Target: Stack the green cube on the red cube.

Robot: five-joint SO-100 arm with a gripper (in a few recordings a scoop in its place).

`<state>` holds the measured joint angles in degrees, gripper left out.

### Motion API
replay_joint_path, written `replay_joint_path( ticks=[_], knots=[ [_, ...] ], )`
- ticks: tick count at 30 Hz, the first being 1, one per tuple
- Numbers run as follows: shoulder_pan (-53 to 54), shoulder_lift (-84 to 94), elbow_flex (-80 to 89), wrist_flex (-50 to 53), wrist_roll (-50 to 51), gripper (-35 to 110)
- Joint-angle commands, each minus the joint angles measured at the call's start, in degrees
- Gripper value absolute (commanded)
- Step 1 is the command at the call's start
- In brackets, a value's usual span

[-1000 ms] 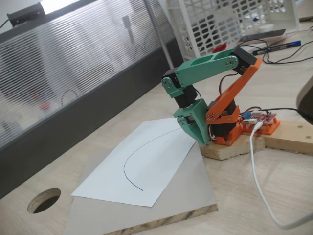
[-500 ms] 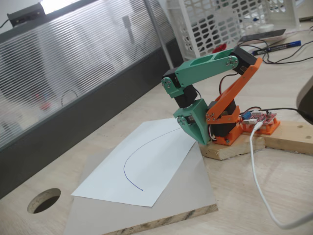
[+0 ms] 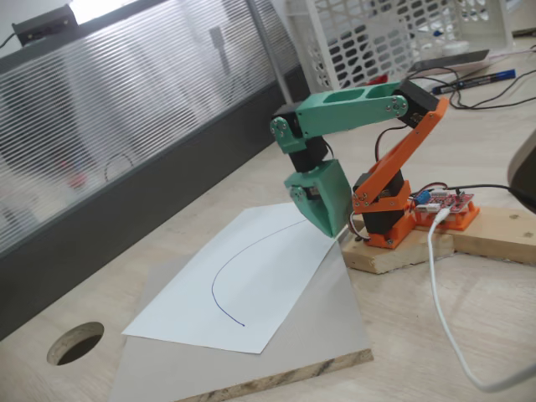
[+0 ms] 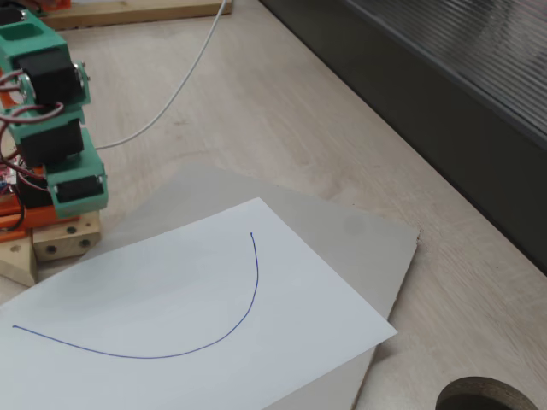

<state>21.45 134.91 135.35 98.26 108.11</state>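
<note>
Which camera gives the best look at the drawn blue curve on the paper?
The closer fixed view: the curve runs large across the paper. The wider fixed view shows the curve whole too, but smaller, with the arm beside it.

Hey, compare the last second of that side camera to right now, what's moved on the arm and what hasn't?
The gripper has lifted off its folded rest above the paper's edge and swung slightly left in a fixed view, the green forearm levelling out. It took hold of nothing. The white sheet with its blue curve, the grey board, the orange base and the white cable stayed put.
</note>
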Motion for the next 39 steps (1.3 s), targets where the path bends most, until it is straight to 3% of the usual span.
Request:
replay_joint_path(
  ticks=[1, 16, 23, 39],
  knots=[
    [-0.09, 4.57, -2.9, 1.41, 0.62, 0],
    [-0.44, 4.48, -3.25, 1.49, 0.44, 0],
    [0.18, 4.48, -3.25, 1.41, -7.73, 0],
    [0.26, 3.78, -2.46, 1.32, -7.38, 0]
  ],
)
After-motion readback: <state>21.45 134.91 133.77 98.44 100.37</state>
